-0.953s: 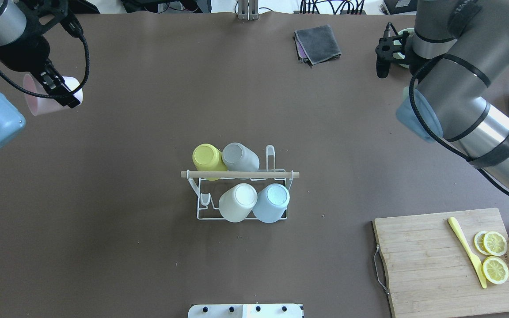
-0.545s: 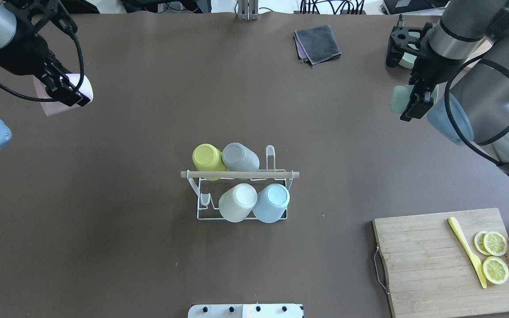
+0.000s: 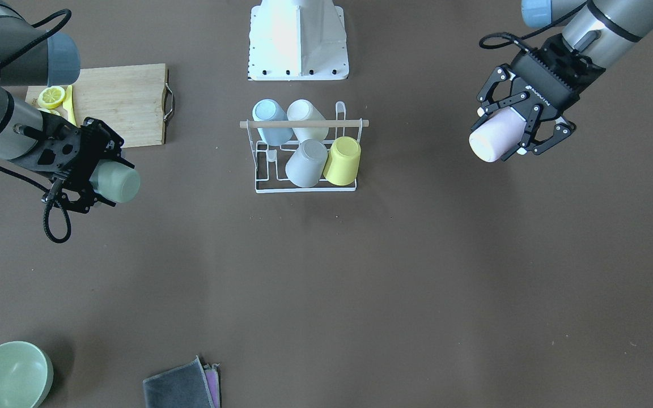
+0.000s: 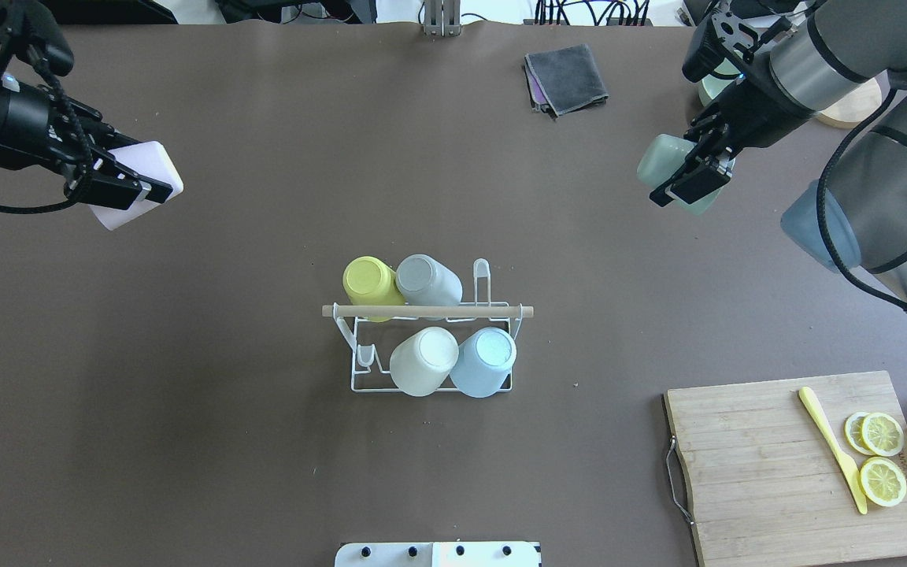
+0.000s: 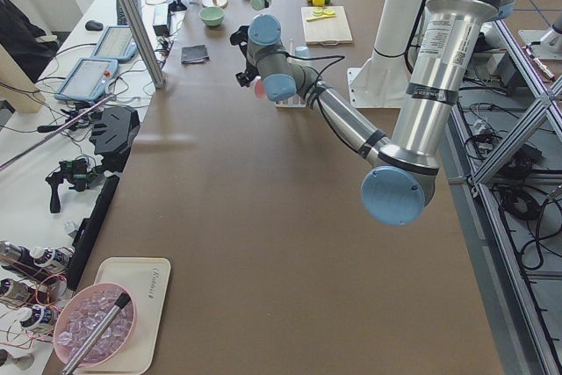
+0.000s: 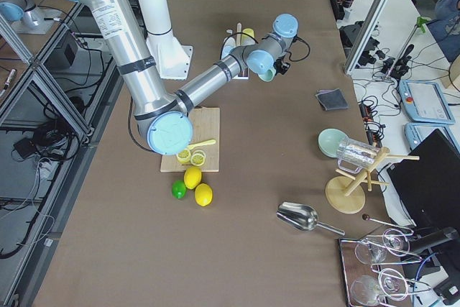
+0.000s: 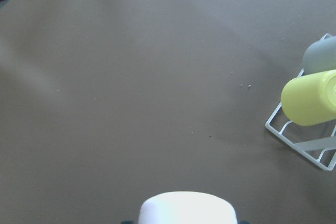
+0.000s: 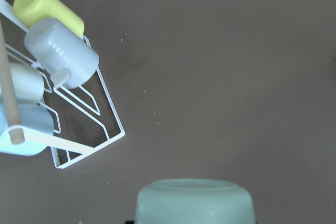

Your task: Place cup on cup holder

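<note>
The cup holder (image 4: 501,312) is a white wire rack with a wooden rod, at the table's middle (image 3: 338,123). Yellow (image 4: 371,281), grey (image 4: 427,279), cream (image 4: 423,360) and light blue (image 4: 485,361) cups sit on its prongs. My left gripper (image 4: 135,185) is shut on a pink cup (image 3: 496,137), held bottom down, somewhat tilted, above the table, far left of the rack. My right gripper (image 4: 686,177) is shut on a pale green cup (image 3: 117,182), held far right of the rack. The pink cup (image 7: 186,209) and the green cup (image 8: 194,203) fill the wrist views' lower edges.
A wooden cutting board (image 4: 760,472) with lemon slices (image 4: 882,457) and a yellow knife (image 4: 831,449) lies at the near right. A grey cloth (image 4: 565,77) lies at the far side. A green bowl (image 3: 6,375) stands at the far right corner.
My left gripper has carried the pink cup rightward, toward the middle. My right gripper has moved the green cup from the far right edge leftward over the table.
</note>
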Controlling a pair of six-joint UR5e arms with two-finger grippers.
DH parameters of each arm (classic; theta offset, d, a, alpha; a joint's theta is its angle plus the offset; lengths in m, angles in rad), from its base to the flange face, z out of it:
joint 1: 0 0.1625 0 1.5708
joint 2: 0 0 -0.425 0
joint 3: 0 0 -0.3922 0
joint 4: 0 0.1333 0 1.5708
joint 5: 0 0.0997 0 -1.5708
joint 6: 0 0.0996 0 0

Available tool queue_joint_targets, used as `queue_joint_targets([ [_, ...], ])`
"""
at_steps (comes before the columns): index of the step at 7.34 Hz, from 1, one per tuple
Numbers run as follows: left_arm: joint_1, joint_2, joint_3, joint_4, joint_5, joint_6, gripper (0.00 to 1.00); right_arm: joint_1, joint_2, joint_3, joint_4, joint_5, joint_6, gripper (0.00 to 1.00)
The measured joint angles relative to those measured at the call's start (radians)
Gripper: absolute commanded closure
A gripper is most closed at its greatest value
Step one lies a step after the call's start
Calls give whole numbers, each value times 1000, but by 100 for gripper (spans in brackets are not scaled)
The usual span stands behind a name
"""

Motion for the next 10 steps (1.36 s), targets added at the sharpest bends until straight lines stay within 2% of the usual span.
queue_joint_targets([
  [2,18,41,71,-412,-19,-211,100,-2,0,-2,260,-9,262,100],
  [3,32,41,106,-568,-19,-275,100,-2,0,-5,381,-39,384,100],
  [4,40,40,122,-677,-19,-307,100,-5,0,-10,500,-91,493,100],
  [6,60,36,133,-810,3,-323,100,-52,-1,-16,720,-232,714,100],
  [7,104,32,136,-866,70,-324,100,-102,-1,-17,793,-317,804,100],
  [10,295,24,139,-1025,404,-319,100,-262,-1,-11,871,-548,964,100],
])
